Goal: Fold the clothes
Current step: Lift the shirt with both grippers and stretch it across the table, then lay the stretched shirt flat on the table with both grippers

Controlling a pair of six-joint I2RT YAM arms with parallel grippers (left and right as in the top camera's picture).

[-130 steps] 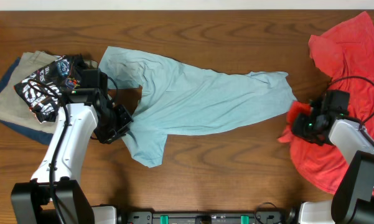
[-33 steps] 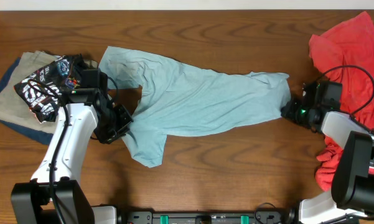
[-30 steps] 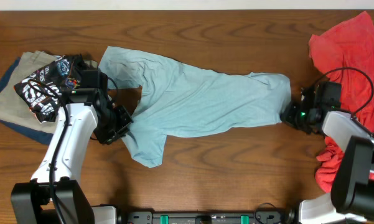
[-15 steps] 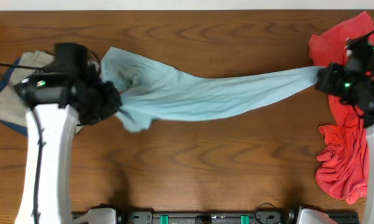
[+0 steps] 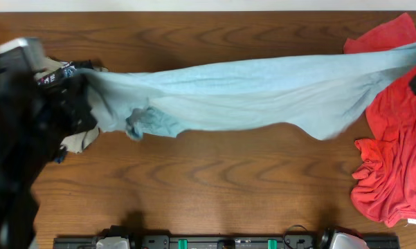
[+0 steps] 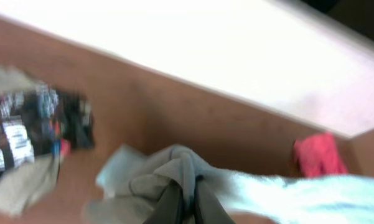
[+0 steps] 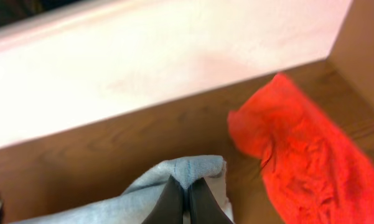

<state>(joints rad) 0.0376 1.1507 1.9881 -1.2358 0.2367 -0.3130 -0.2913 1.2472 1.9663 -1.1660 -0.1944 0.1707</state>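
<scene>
The light blue T-shirt [image 5: 263, 93] spans the table [image 5: 228, 187] left to right, its right end overlapping the coral-red shirt [image 5: 387, 159].

Brown wood-grain table [image 5: 214, 187] fills the overhead view, w/ a white strip [image 5: 194, 5] along its far edge; the same strip shows pale and blown out beyond the table edge in both wrist views. At far left lies a crumpled black tee w/ white lettering [image 6: 25, 127], resting on a khaki garment [image 6: 15, 183] that sticks out on its near and far sides. Both are blurred in left wrist view and mostly hidden overhead, so folds/layers can't be told.
</scene>
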